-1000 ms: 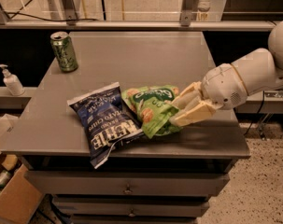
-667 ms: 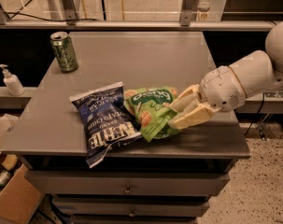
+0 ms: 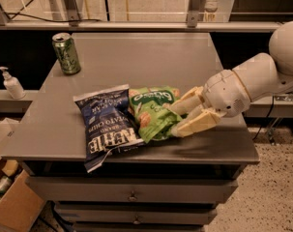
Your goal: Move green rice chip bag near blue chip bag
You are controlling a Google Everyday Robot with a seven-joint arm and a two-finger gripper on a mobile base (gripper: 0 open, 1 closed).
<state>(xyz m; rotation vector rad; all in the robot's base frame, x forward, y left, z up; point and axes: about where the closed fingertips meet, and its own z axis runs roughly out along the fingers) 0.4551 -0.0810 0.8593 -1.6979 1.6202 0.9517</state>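
The green rice chip bag (image 3: 153, 111) lies on the grey table (image 3: 151, 57) near its front edge, touching the right side of the blue chip bag (image 3: 109, 124). The blue bag lies flat with its white lettering upside down. My gripper (image 3: 176, 117) reaches in from the right, its cream fingers (image 3: 197, 122) open around the right edge of the green bag, one finger above and one below the crinkled edge.
A green drink can (image 3: 66, 53) stands at the table's back left corner. A white pump bottle (image 3: 11, 83) stands on a lower shelf at the left. A cardboard box (image 3: 13, 207) is on the floor at the lower left. Drawers sit below the tabletop.
The gripper has opened around the edge of the green bag, which is still up against the blue bag. The can has not moved.
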